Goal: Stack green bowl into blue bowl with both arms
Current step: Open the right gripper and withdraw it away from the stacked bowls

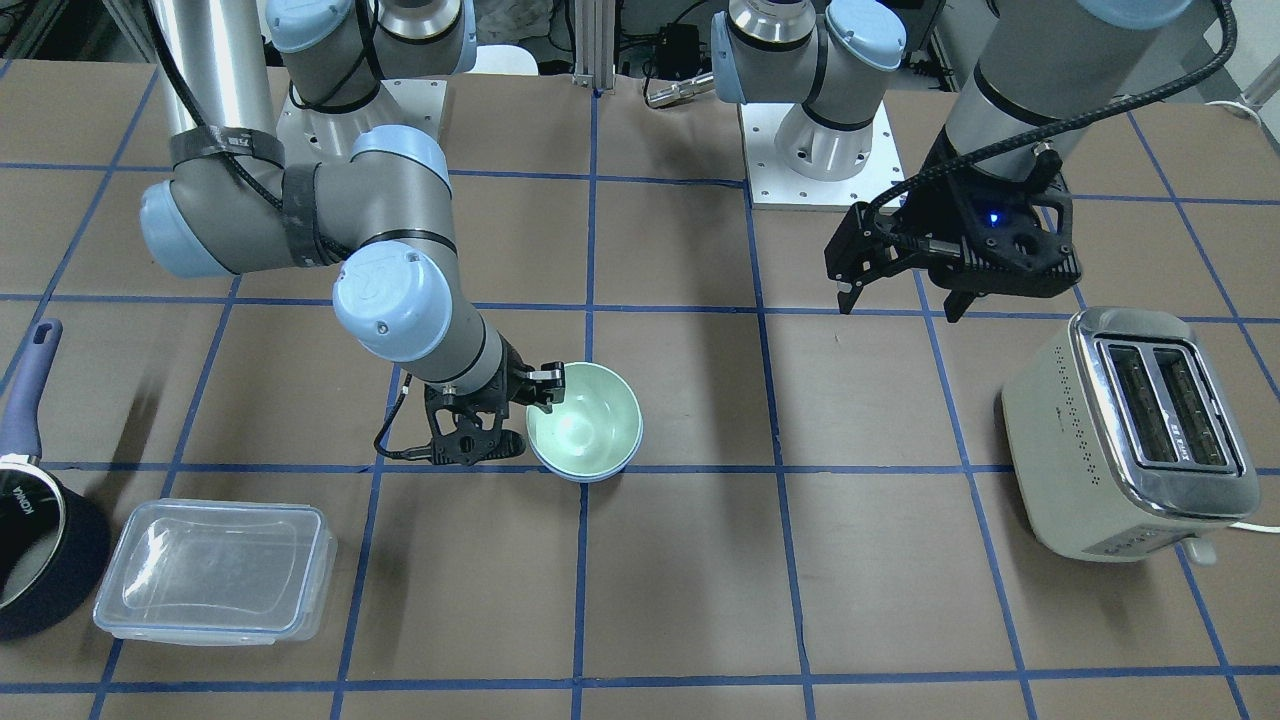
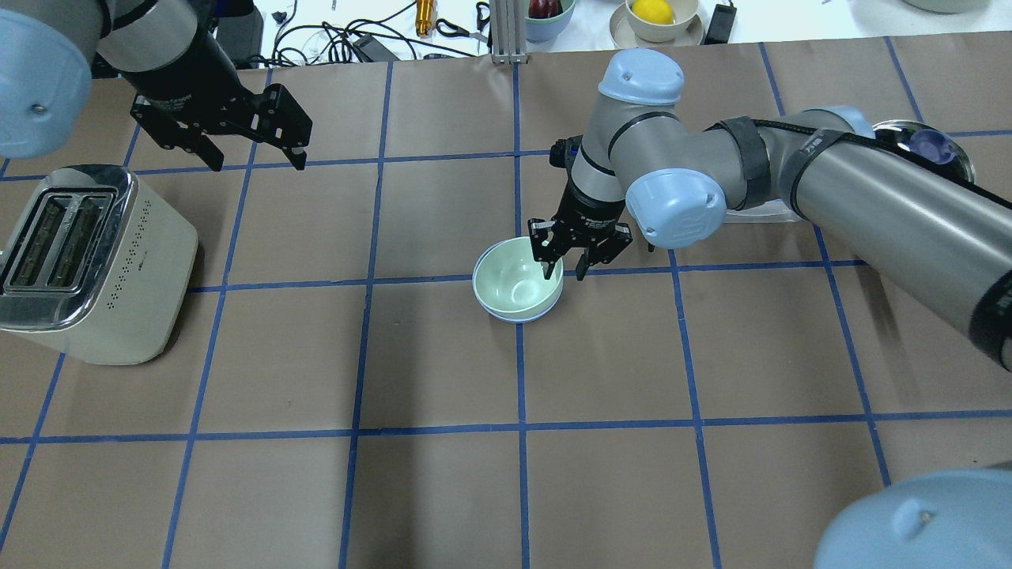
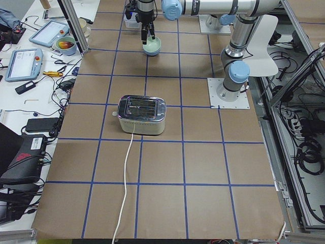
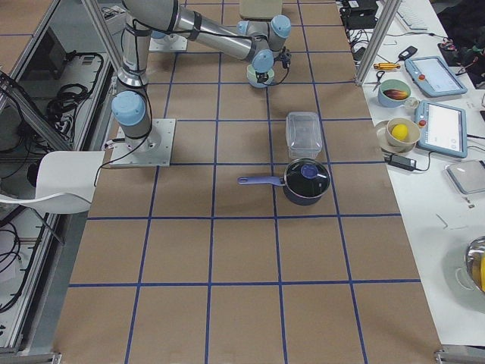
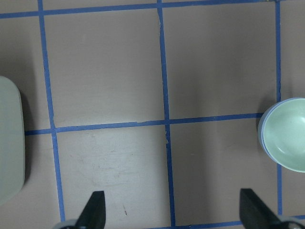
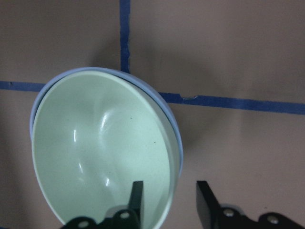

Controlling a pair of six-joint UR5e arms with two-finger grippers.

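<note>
The pale green bowl (image 1: 585,425) sits nested inside the light blue bowl (image 1: 590,476) at the table's middle; only the blue rim shows around it. Both also show in the overhead view: green bowl (image 2: 514,280), blue bowl (image 2: 518,318). My right gripper (image 2: 564,273) is open and straddles the bowls' rim, one finger inside the green bowl (image 6: 95,152) and one outside the blue rim (image 6: 164,102). My left gripper (image 1: 900,308) is open and empty, held high beside the toaster. Its wrist view shows the bowls (image 5: 288,136) at the right edge.
A cream toaster (image 1: 1130,430) stands on my left side, below the left gripper. A clear rectangular container (image 1: 215,570) and a dark navy saucepan (image 1: 40,530) stand on my right side.
</note>
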